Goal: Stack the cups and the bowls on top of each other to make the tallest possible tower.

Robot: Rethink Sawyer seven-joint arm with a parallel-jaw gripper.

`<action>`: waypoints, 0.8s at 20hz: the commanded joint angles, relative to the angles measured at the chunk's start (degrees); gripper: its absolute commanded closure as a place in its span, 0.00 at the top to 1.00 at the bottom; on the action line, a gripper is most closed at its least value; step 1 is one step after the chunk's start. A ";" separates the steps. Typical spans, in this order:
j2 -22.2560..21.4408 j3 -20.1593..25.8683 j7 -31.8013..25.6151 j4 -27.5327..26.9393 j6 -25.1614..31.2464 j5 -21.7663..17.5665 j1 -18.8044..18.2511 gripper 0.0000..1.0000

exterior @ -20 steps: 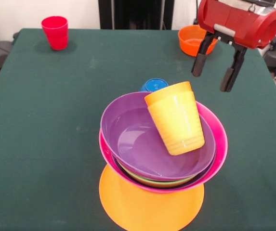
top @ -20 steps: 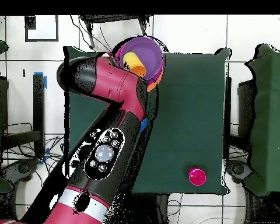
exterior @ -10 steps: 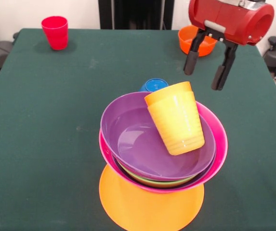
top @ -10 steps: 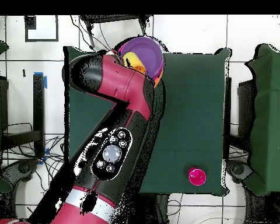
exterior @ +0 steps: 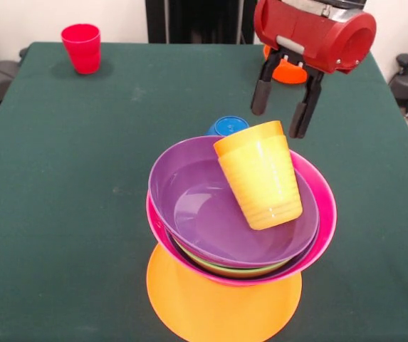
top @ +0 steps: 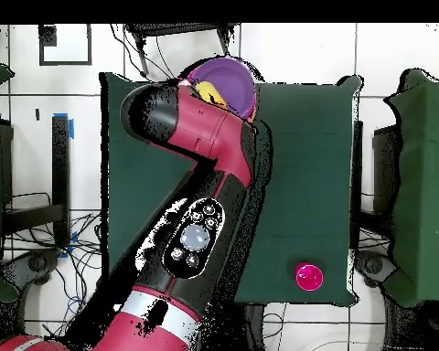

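- Dark green cloth-covered table (exterior: 61, 178): matte, slightly fuzzy, flat; carries everything.
- Red and black robot arm (top: 200, 174): glossy rounded casing, reaching across the table toward the pile in the overhead view.
- Wide flat-looking orange plastic bowl (exterior: 218, 306): glossy, at the table's near edge, base of the tower (exterior: 239, 235).
- Large glossy pink plastic bowl (exterior: 322, 214): round, resting above the orange base, with a thin lime green bowl rim (exterior: 225, 269) showing just inside it.
- Medium purple plastic bowl (exterior: 204, 206): smooth, deep, nested on top and tilted.
- Black two-fingered gripper (exterior: 280, 107): spread wide, holding nothing, hanging just behind the tower, above and beside the yellow cup.
- Orange-yellow ribbed plastic cup (exterior: 260, 178): leaning inside the purple bowl, against its rim, not upright.
- Small red-orange plastic bowl (exterior: 289, 70): at the far edge, mostly hidden behind the gripper.
- Small red plastic tumbler (exterior: 82, 47): smooth, upright, alone at the far corner, well apart from the tower.
- Small blue round piece (exterior: 226, 126): peeking out just behind the purple rim.
- Risk, as judgement: slick nested plastic and a tilted pile; a sideways nudge from a descending finger could tip the leaning cup out or slide the upper bowls off.
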 commanded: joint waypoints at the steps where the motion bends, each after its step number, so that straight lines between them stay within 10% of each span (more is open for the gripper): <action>1: 0.60 9.73 2.32 6.03 -2.57 -2.96 -1.09 1.00; 16: 0.49 16.47 2.19 5.80 -12.13 -3.14 -4.17 1.00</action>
